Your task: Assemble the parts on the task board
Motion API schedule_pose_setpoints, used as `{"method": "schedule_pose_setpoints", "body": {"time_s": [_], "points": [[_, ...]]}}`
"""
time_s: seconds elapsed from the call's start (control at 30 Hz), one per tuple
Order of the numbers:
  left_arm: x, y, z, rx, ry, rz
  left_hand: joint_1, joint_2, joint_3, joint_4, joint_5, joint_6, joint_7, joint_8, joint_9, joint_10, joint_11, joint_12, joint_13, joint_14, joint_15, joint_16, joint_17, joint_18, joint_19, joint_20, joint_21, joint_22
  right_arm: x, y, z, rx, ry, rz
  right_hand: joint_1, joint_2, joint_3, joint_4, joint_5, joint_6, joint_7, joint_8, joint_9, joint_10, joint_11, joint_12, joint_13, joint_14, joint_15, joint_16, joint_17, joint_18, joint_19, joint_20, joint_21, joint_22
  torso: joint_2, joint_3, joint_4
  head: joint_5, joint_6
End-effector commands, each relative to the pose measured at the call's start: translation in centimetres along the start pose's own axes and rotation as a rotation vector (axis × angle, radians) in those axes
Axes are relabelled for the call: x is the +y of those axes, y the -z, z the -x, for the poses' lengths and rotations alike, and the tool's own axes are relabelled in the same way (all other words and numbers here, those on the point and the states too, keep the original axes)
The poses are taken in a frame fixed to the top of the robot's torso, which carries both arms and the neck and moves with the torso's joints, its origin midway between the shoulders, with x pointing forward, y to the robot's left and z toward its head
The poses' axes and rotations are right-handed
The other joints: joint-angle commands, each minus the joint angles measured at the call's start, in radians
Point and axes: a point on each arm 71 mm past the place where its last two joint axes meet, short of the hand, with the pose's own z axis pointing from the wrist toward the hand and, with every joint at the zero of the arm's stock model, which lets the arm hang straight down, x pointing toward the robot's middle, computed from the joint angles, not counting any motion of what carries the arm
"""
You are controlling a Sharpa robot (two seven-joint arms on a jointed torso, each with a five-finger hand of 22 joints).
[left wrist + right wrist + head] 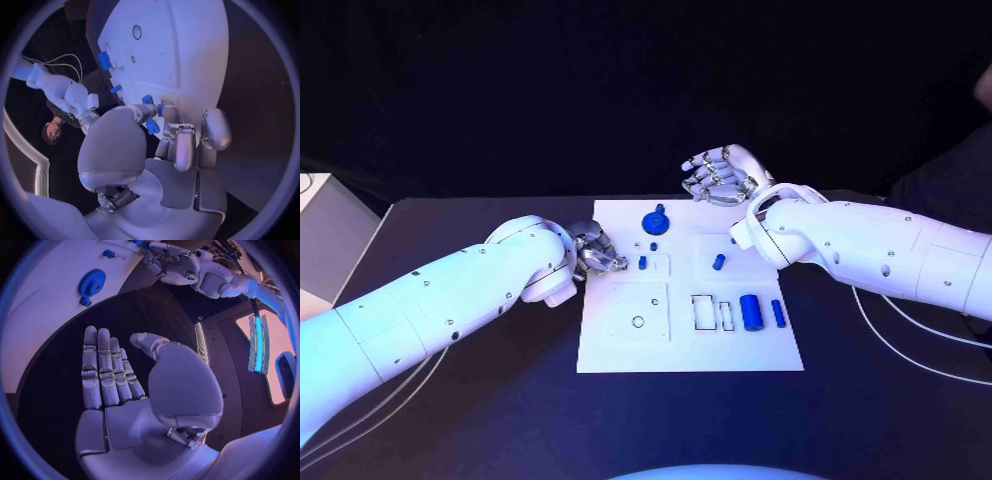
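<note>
The white task board (625, 345) lies in the middle of the black table (473, 420), its long sides running from the near edge toward the far edge; no writing can be read on it. In its near right part a large blue cylinder (751, 311) and a thinner blue bar (777, 314) lie side by side, long axes pointing toward the far edge, just beside two slots. Farther in, a small blue peg (718, 262) lies slightly tilted, and another small blue peg (642, 263) sits by the left robot hand (593, 250), which is at the board's left edge with its fingers curled in; the left wrist view shows a small blue piece (152, 126) beyond its fingertips. Near the board's far edge sits a blue gear (656, 222). Beyond the far right corner, the right robot hand (718, 175) hovers over bare table, holding nothing, fingers straight and together, thumb apart.
</note>
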Motion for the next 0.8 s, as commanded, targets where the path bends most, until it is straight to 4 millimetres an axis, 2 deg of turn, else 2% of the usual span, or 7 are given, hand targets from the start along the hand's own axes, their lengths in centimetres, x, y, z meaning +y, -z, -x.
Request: {"method": "schedule_pose_setpoints", "body": {"time_s": [0.03,0.37,0.6,0.8], "points": [[-0.1,-0.1,-0.5,0.101,0.059,-0.015,0.0,0.006,0.173,-0.178,0.0,0.007,0.001,0.006,0.004,0.003,0.001,-0.001,0.001,0.069,0.001,0.003,0.16,0.012,-0.004,-0.001,-0.007,-0.002,0.1,0.0,-0.1,0.014,-0.003,0.011,-0.007,0.005,-0.005,-0.002,0.003,0.001,0.009,0.004,-0.001,0.002,-0.005,-0.004,-0.001,0.007,0.0,-0.002,-0.001,0.004,0.006,-0.002,-0.006,-0.001,0.0,0.0,-0.0004,0.001,0.001],[0.1,0.0,1.7,0.151,0.101,-0.014,0.0,0.006,0.175,-0.183,0.0,0.007,0.001,0.007,0.004,0.003,0.001,-0.002,-0.001,0.07,0.002,0.004,0.163,0.012,-0.005,-0.001,-0.007,-0.002,0.0,0.0,-0.1,0.013,-0.002,0.008,-0.007,0.005,-0.005,-0.002,0.003,0.001,0.009,0.004,-0.001,0.002,-0.005,-0.004,-0.001,0.007,0.0,-0.002,-0.001,0.004,0.006,-0.002,-0.006,-0.001,0.0,-0.0001,0.0005,-0.001,0.0],[-0.6,0.1,2.9,0.224,0.054,-0.009,-0.001,0.007,0.177,-0.19,-0.001,0.007,0.002,0.007,0.004,-0.001,0.002,-0.006,-0.008,0.069,0.003,0.003,0.162,0.013,-0.01,0.001,-0.012,-0.006,0.0,0.0,-0.1,0.013,-0.002,0.008,-0.008,0.006,-0.007,-0.002,0.003,0.0,0.009,0.004,-0.002,0.003,-0.005,-0.004,-0.008,0.01,0.0,-0.006,-0.002,0.004,0.009,-0.002,-0.008,-0.007,-0.001,-0.0001,0.0006,0.001,0.0],[-1.2,-0.2,3.5,0.289,0.001,0.007,-0.007,0.019,0.175,-0.197,-0.005,0.001,0.006,0.004,0.003,-0.013,0.007,-0.015,-0.025,0.064,0.007,-0.002,0.151,0.015,-0.021,0.003,-0.023,-0.015,0.0,0.0,-0.2,0.014,-0.003,0.008,-0.008,0.006,-0.007,-0.002,0.003,0.0,0.009,0.004,-0.002,0.003,-0.005,-0.004,-0.008,0.01,0.0,-0.006,-0.002,0.004,0.009,-0.002,-0.008,-0.007,0.001,-0.0006,-0.0006,0.003,0.002]]}}
